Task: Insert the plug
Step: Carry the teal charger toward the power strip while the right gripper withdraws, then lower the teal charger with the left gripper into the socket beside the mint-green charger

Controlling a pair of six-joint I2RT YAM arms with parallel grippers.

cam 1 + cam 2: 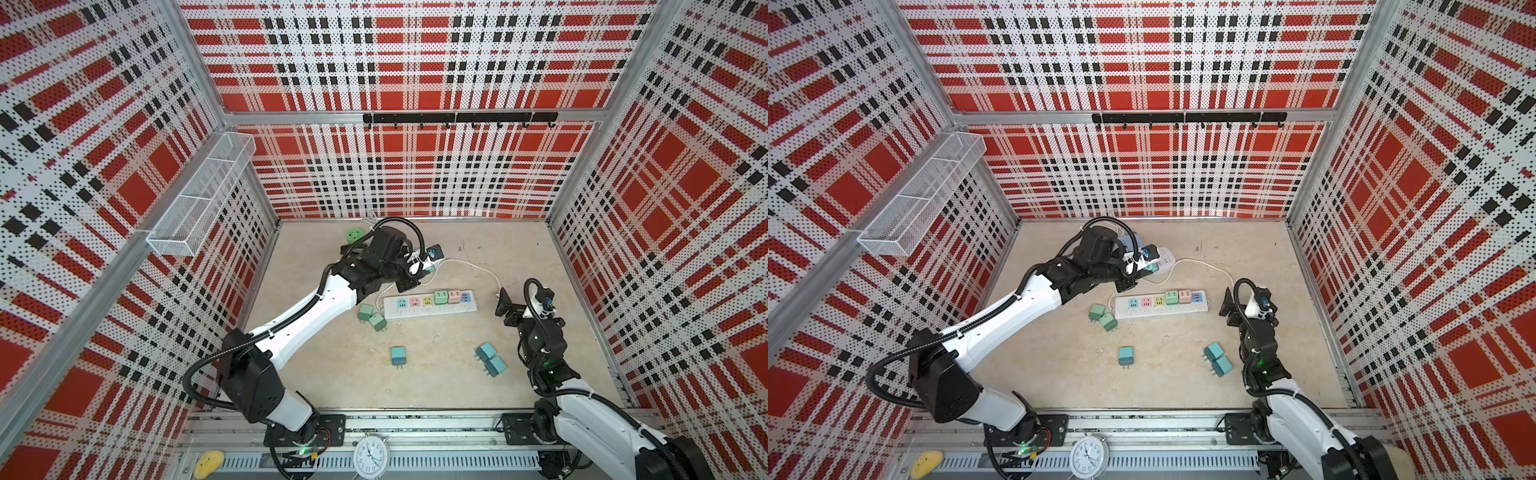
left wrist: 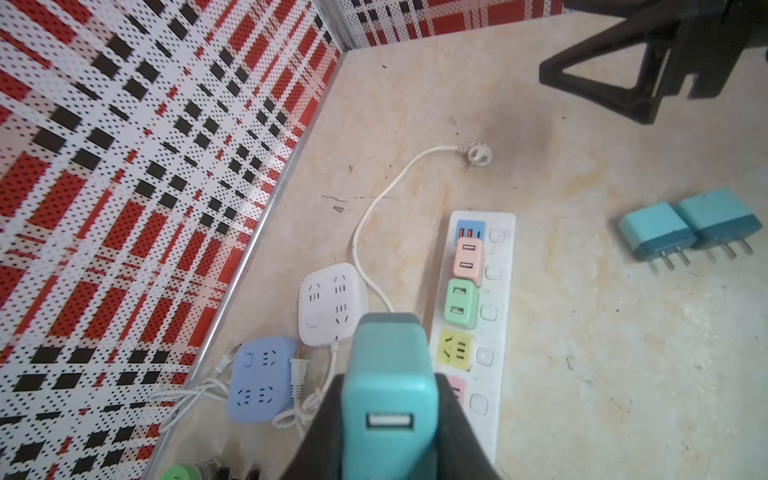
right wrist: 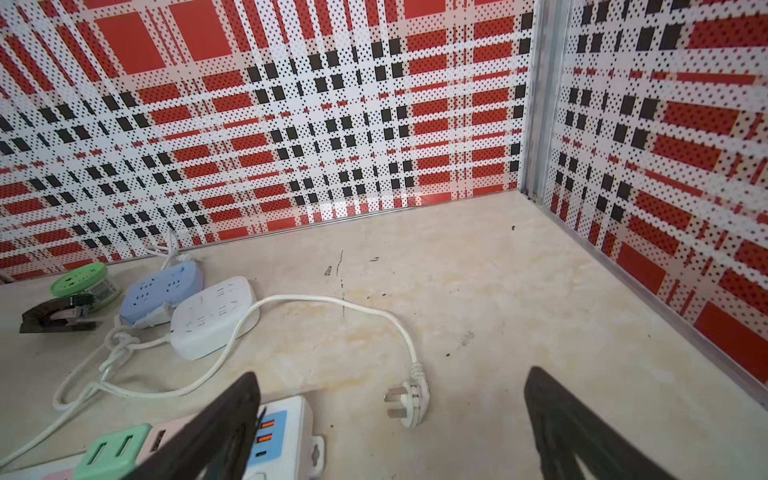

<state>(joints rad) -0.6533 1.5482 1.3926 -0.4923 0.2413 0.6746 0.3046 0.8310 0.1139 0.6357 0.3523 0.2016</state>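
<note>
While the long white strip (image 2: 500, 291) lies flat on the table (image 2: 623, 374), the left claw (image 2: 388, 376) is closed on the teal plug (image 2: 388, 407), gripping its two sides, near the free yellow socket (image 2: 455, 349). It looks light, hard and smooth, so it may slip when pressed. The right claw (image 3: 392, 374) stands wide and empty.

The beige desk (image 1: 449, 390) carries a long power strip (image 1: 432, 309) at its middle, loose teal plugs (image 1: 398, 355) nearer, and a white socket (image 3: 214, 318), blue socket (image 3: 162, 291) and green socket (image 3: 83, 282) far left.
</note>
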